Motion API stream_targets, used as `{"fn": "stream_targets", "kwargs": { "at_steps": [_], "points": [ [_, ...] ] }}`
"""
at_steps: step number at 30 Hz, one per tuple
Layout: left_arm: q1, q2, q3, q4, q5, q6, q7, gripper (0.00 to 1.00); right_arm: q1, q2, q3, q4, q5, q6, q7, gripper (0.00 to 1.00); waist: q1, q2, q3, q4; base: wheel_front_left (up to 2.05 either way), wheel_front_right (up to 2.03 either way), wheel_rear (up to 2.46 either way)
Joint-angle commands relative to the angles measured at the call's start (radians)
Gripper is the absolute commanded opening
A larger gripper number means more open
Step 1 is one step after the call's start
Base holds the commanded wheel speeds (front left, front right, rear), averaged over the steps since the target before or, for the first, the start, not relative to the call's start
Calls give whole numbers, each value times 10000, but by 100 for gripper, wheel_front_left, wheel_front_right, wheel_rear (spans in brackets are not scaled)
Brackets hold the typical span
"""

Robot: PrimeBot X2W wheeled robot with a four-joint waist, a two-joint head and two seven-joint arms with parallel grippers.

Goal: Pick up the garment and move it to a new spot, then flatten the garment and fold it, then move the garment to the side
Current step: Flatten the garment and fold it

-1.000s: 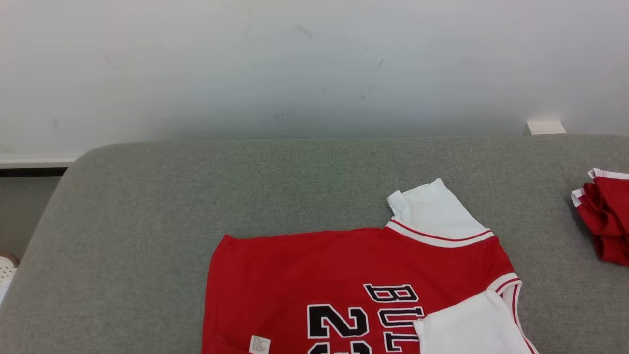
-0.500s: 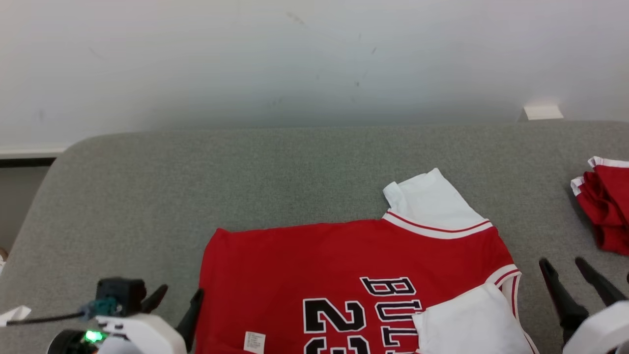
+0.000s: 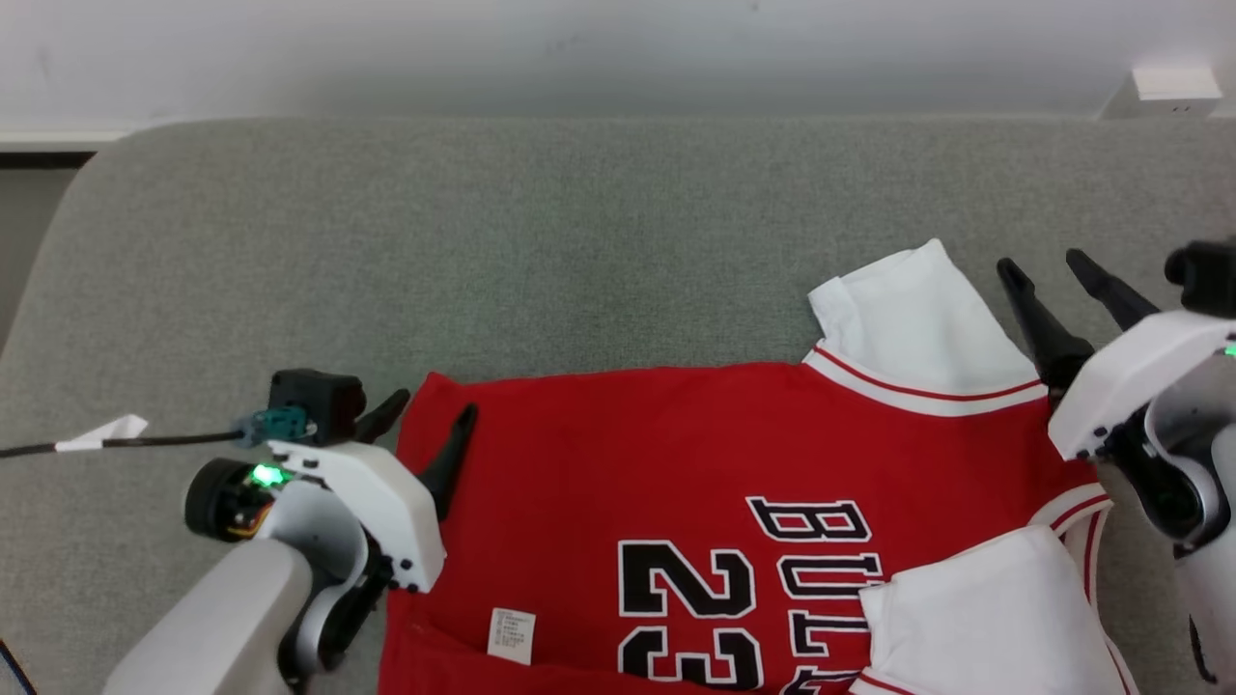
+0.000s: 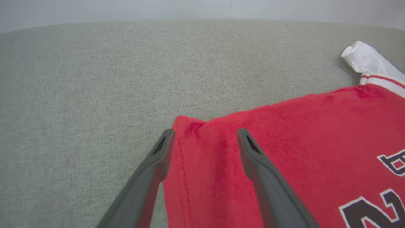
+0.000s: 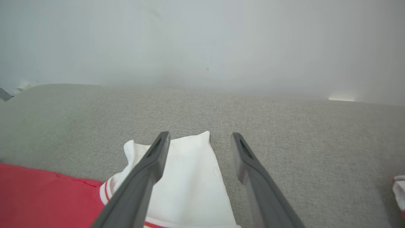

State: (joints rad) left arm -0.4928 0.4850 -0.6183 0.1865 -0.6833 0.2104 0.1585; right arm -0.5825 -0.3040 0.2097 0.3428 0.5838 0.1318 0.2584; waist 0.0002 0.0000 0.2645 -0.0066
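Note:
The garment (image 3: 676,483) is a red jersey with white sleeves and black lettering, spread flat on the grey cushion (image 3: 541,251). My left gripper (image 3: 430,425) stands open over its far left hem corner (image 4: 190,125), one finger on each side of the edge. My right gripper (image 3: 1053,275) stands open beside the far white sleeve (image 3: 917,319), and that sleeve (image 5: 190,177) lies under and between its fingers in the right wrist view. A second white sleeve (image 3: 985,627) lies folded over the jersey's near right.
A pale wall (image 3: 579,48) rises behind the cushion's far edge. The cushion's rounded left corner (image 3: 68,193) drops to the floor. A red and white cloth edge (image 5: 399,190) shows at the far right of the right wrist view.
The head camera has tilted down. Both grippers came up into view from below and opened. The left now reaches the hem corner, the right the far sleeve.

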Motion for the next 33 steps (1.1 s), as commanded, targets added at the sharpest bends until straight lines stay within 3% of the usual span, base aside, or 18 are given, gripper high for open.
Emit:
{"fn": "stream_targets", "kwargs": {
  "at_steps": [1, 12, 17, 21, 22, 23, 24, 33],
  "points": [
    [-323, -95, -42, 195, 160, -116, -91, 100, -744, -86, 378, 652, 241, -24, 40, 100, -2, 0, 513, 264, 0, 0, 0],
    [-1458, -512, -402, 683, 269, -490, 248, 100, -3494, -383, 2372, 4080, 1222, -24, 795, 100, -2, 0, 1435, 1002, 0, 0, 0],
    [-1729, -753, -409, 1027, 0, -677, 403, 100, -3851, -237, 2841, 5237, 1682, -24, 1730, 100, -2, 0, 1585, 1097, 0, 0, 0],
    [-1809, -937, -451, 1291, -224, -958, 476, 100, -3690, -137, 3350, 5440, 2151, -24, 2493, 100, -2, 0, 1637, 1047, 0, 0, 0],
    [-1836, -1011, -448, 1344, -293, -1002, 466, 90, -3664, -140, 3493, 5354, 2258, -16, 2589, 47, -2, 0, 1644, 1023, 0, 0, 0],
    [-1852, -1049, -442, 1411, -350, -1048, 475, 42, -3652, -165, 3606, 5279, 2368, -4, 2612, 8, -2, 0, 1646, 992, 0, 0, 0],
    [-1846, -1062, -421, 1467, -418, -1068, 473, 0, -3648, -207, 3726, 5212, 2449, -2, 2590, 0, -2, 0, 1650, 953, 0, 0, 0],
    [-1629, -746, -34, 1874, -643, -1080, 64, 0, -4047, -519, 4013, 4909, 2812, -12, 106, 0, -2, 0, 1152, 655, 0, 0, 0]
  ]
}}
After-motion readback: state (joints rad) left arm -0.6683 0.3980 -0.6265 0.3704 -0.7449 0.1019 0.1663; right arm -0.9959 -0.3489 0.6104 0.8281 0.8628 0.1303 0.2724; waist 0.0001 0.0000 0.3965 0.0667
